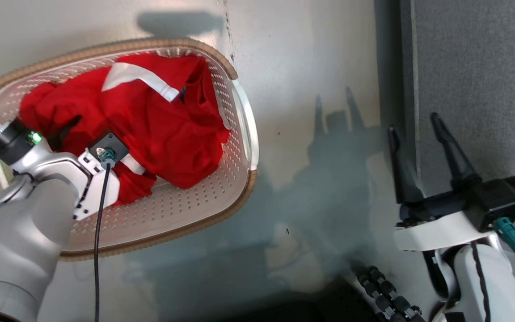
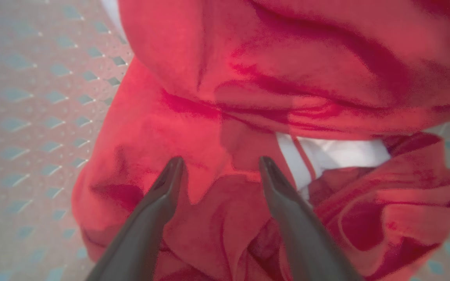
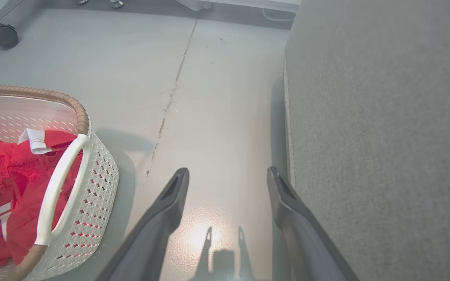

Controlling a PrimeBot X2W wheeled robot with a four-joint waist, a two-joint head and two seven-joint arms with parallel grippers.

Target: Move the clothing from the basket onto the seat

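The cream perforated basket (image 1: 239, 116) with a brown rim stands on the floor at the left, and the red clothing (image 1: 168, 134) with white trim is bunched inside it. My left arm (image 1: 52, 170) reaches down into the basket. My left gripper (image 2: 220, 164) is open, its fingers spread just over a red fold beside a white striped panel (image 2: 338, 154). My right gripper (image 1: 414, 123) hangs open and empty over the floor, close to the edge of the grey seat (image 1: 481, 67). The right wrist view shows that gripper (image 3: 228, 171), the seat (image 3: 385, 136) and the basket (image 3: 100, 175) with clothing (image 3: 14, 171).
Grey floor (image 1: 311, 67) separates the basket from the seat, with a thin crack (image 3: 166, 113) running along it. A caster wheel (image 3: 1, 36) stands far off. My base's black cable chain (image 1: 387, 295) lies at the lower edge.
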